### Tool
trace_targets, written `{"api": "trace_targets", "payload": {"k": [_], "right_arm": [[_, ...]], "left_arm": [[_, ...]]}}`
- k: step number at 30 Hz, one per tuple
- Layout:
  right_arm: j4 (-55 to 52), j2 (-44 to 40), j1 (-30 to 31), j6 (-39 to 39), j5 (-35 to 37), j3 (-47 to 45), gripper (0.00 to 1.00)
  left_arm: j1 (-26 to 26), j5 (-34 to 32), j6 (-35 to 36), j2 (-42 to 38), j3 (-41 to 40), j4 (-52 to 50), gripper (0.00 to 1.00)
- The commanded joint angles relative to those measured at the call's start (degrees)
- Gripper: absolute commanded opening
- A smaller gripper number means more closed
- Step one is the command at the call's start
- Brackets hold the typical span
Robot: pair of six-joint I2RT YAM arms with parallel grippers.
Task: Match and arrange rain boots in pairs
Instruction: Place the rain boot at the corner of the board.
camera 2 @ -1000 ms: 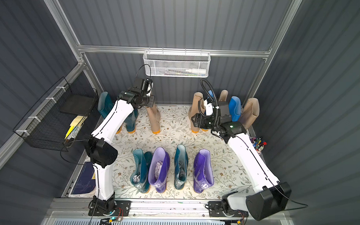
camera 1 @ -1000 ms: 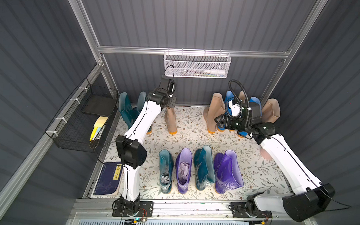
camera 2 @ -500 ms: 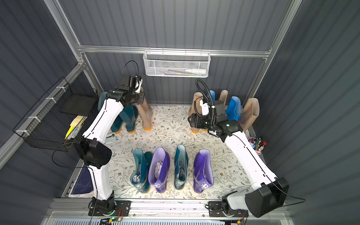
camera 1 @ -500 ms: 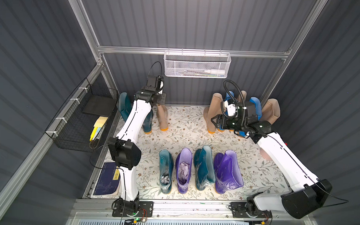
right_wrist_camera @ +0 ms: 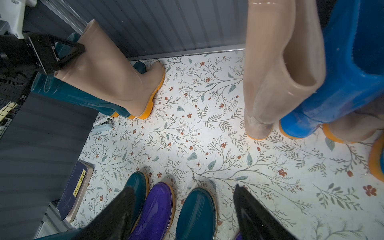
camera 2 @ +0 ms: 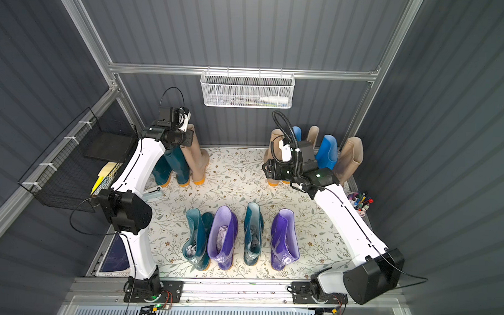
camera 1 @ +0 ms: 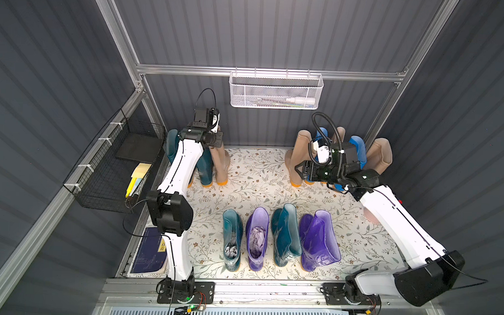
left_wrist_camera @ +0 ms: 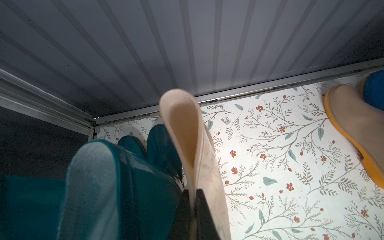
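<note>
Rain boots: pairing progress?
Done: two teal boots stand together back left. In hand: left tool shut on a beige boot's rim beside them; right tool open, empty. Left: front teal boots and purple boots alternate; back-right beige boots and blue boots are mixed.

The left arm [camera 1: 182,167] covers most of two dark teal boots [camera 2: 181,167] at the floral mat's [camera 1: 258,187] back corner. The right arm [camera 1: 387,209] hides most of a pale pink cup of pens at the mat's side edge. Wrist-picture edges cut off the fingers of the left hand [left_wrist_camera: 192,195] and the blurred right hand [right_wrist_camera: 182,188]. The white mesh basket [camera 1: 276,92] above the mat holds things too small to tell.
</note>
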Motion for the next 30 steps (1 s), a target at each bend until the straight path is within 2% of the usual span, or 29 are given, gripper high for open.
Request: {"api": "trace_targets", "payload": {"k": [1,4,7,9,12,19,26,30], "right_arm": [[-0.49,0.53,0.28,0.10,0.52,1.58,0.78],[-0.47,0.88,0.27,-0.08,0.52,2.02,0.78],[-0.49,1.04,0.28,-0.23,0.46,2.47,0.78],[-0.49,1.07,0.28,-0.60,0.52,2.96,0.78],[-0.97,1.49,0.28,-1.58,0.85,4.58,0.79],[-3.64,3.01,0.13,-5.43,2.75,10.03,0.81],[-7.38,6.32,-2.50,-9.57,3.27,16.59,0.82],[-10.48,9.92,-4.39,-11.98,2.98,21.81,0.84]], "left_arm": [[-0.02,1.23,1.34,-3.54,-1.07,4.17,0.00],[-0.02,1.32,1.15,-4.11,-2.14,4.39,0.03],[-0.02,1.73,0.95,-4.43,-2.93,4.39,0.17],[-0.02,2.23,0.66,-4.63,-3.24,4.31,0.31],[-0.02,2.89,0.27,-4.84,-3.25,3.98,0.39],[-0.02,3.42,-1.40,-6.53,-3.33,4.21,0.48],[-0.07,4.91,-4.13,-10.30,-3.75,4.74,0.53],[-0.20,8.65,-8.56,-14.97,-8.95,6.97,0.54]]}}
